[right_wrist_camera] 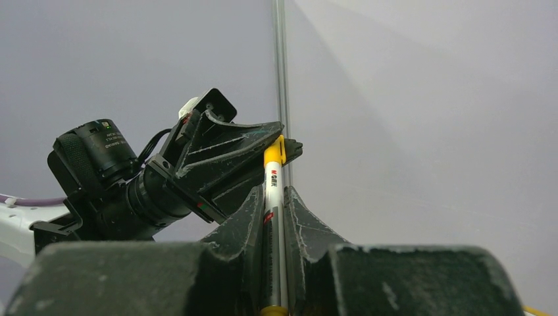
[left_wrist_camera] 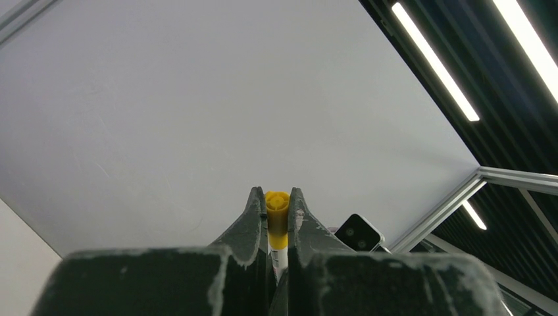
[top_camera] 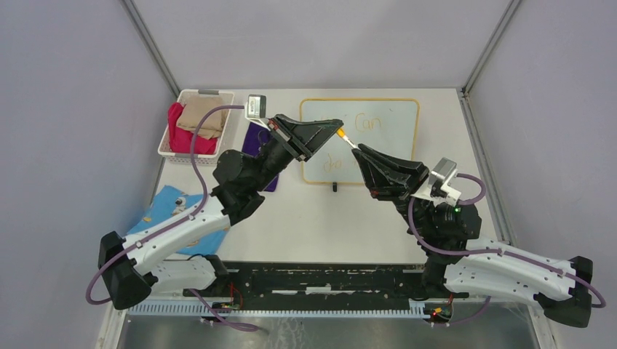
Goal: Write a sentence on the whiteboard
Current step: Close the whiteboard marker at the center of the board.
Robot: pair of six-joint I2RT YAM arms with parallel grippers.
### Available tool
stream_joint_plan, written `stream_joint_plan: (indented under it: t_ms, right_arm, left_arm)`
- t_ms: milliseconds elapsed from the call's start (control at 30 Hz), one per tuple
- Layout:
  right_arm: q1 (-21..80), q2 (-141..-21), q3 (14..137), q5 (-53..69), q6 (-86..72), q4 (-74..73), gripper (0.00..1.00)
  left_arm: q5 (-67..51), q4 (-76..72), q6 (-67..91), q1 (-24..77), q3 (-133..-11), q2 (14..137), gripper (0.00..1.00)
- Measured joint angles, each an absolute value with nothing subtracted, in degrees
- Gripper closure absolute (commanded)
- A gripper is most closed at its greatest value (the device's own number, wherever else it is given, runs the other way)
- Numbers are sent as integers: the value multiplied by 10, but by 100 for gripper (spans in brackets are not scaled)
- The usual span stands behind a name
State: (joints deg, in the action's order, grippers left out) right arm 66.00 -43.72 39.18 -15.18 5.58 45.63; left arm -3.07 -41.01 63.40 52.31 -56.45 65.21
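Whiteboard (top_camera: pixel 393 154): it lies flat at the far middle of the table (top_camera: pixel 305 229), under both gripper tips.
Sentence (top_camera: pixel 367 123): orange "Can" is readable on the upper line and "do" partly on the lower line; the arms hide the other words.
Marker (top_camera: pixel 348 139): it hangs above the board, slanted, between the two grippers.
Left gripper (top_camera: pixel 336 131): its fingers are pressed together on the yellow cap (left_wrist_camera: pixel 277 209) of the marker.
Right gripper (top_camera: pixel 359 150): its fingers are clamped on the white body of the marker, just behind the cap.
Basket (top_camera: pixel 228 120): white, at the far left, with red and brown cloth inside.
Purple cloth (top_camera: pixel 256 138): between the basket and the board.
Blue cloth (top_camera: pixel 164 211): at the near left, partly under the left arm.
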Motion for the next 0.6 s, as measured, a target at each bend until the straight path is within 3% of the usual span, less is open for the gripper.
stream_joint_plan:
  t_ms: [600]
  right_arm:
    - [663, -453, 392, -180, 57, 516, 100]
  left_arm:
    - [71, -458, 633, 581, -578, 680, 98]
